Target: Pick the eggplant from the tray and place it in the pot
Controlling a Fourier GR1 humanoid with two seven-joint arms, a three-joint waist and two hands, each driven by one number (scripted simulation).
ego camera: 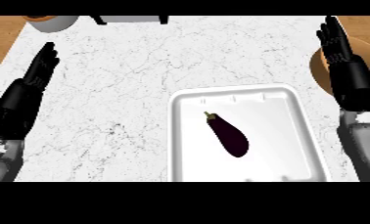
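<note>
A dark purple eggplant (229, 135) with a green stem lies diagonally in the middle of a white tray (189, 164) at the lower right of the marble counter. My right hand (341, 61) stands open at the right edge, fingers pointing up, to the right of the tray and apart from it. My left hand (33, 82) rests open at the left edge, far from the tray. A grey pot (54, 22) shows partly at the top left corner, cut off by the view's edge.
A brown round object (320, 71) sits at the right edge, partly hidden behind my right hand. A white appliance (130, 19) with dark feet stands at the counter's far edge. Wooden surface (9, 32) borders the marble on the left.
</note>
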